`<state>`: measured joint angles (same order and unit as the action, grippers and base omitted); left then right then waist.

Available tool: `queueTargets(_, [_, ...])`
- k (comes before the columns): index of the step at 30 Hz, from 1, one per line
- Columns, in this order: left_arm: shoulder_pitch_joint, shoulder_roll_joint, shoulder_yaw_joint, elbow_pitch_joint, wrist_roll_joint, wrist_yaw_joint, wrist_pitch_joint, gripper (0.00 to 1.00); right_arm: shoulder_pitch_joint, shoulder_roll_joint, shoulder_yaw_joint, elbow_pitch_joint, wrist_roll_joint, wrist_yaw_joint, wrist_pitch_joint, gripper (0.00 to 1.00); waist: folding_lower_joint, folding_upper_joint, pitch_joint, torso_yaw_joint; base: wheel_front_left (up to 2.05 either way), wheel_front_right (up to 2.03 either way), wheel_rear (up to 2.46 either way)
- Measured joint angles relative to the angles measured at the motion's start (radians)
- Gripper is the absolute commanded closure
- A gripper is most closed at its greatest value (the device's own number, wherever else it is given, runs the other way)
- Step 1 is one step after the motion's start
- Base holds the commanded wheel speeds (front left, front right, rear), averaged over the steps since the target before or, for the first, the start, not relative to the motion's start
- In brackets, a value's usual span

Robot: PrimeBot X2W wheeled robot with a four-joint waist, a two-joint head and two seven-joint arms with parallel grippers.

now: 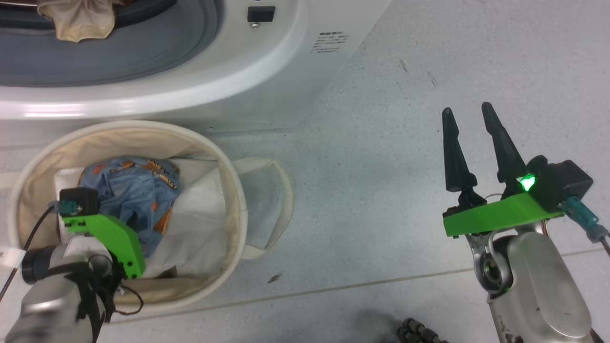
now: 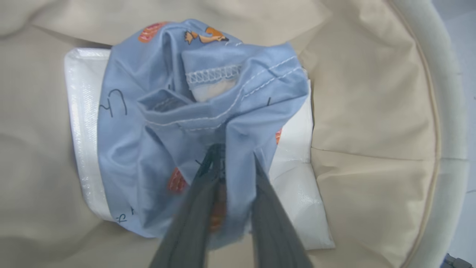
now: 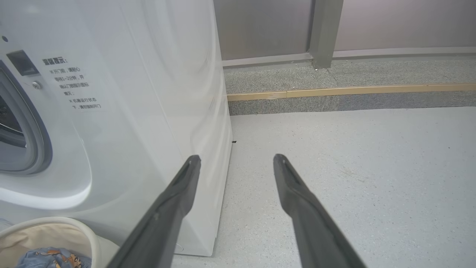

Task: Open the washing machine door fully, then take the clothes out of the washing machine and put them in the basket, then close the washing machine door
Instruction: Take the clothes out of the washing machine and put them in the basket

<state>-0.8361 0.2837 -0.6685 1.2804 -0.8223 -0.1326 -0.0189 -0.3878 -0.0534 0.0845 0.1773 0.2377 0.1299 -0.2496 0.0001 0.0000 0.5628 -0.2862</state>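
A light-blue garment of the clothes [image 1: 128, 190] [image 2: 178, 123] lies bunched in the cream basket [image 1: 240, 209] [image 2: 450, 111]. My left gripper [image 2: 234, 152] reaches down into the basket, its jaws nearly together with a fold of the blue fabric between them. The white washing machine [image 1: 238, 81] [image 3: 148, 93] stands just behind the basket. A cream-beige cloth [image 1: 78, 19] hangs at its grey drum mouth. The washing machine door is out of view. My right gripper [image 1: 467, 109] [image 3: 236, 158] hovers open and empty over the floor, to the right of the machine.
A plain white sheet [image 1: 200, 214] [image 2: 297, 178] lines the basket under the garment. A looped handle [image 1: 281, 190] sticks out on the basket's right. Grey floor stretches to the right, ending at a raised kerb [image 3: 334, 91] and wall. A dark ribbed cable [image 1: 419, 333] lies at the bottom edge.
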Motion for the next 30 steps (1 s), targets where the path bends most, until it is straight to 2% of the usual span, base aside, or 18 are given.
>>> queueTargets(1, [0.001,-0.001,0.000,0.002,-0.004,0.000,0.000,0.00,0.000,0.000,0.000,0.000,0.000,0.000,0.000,0.00,0.0000,0.0000,-0.002,0.000,0.00,0.00,0.00])
queueTargets(9, [0.015,-0.002,-0.026,0.008,-0.001,0.005,-0.051,0.00,0.000,0.000,0.010,0.022,0.000,0.000,0.000,0.00,0.0000,0.0000,-0.053,0.019,0.00,0.00,0.00])
queueTargets(14, [0.021,0.001,-0.029,0.011,0.003,0.019,-0.137,0.00,0.000,0.000,0.028,0.051,0.000,0.000,0.000,0.00,0.0000,0.0000,-0.115,0.039,0.00,0.00,0.00])
queueTargets(17, [0.021,0.014,-0.026,0.011,0.009,0.041,-0.191,0.00,0.002,0.000,0.040,0.074,0.004,0.000,0.000,0.00,0.0000,0.0000,-0.160,0.052,0.00,0.00,0.00])
queueTargets(21, [0.021,0.039,0.001,-0.007,0.008,0.045,-0.226,0.00,0.011,0.000,0.059,0.105,0.015,0.000,0.000,0.00,-0.0001,0.0000,-0.225,0.071,0.00,0.00,0.00])
queueTargets(25, [0.022,0.083,0.079,-0.160,0.019,0.070,-0.230,0.00,0.039,0.000,0.065,0.125,0.024,0.000,0.000,0.00,-0.0001,0.0001,-0.287,0.090,0.00,0.00,0.00])
queueTargets(30, [0.122,0.121,0.256,-0.440,0.095,0.117,-0.231,0.00,0.078,0.000,0.086,0.146,0.047,0.000,0.000,0.00,-0.0001,0.0000,-0.356,0.111,0.00,0.00,0.00])
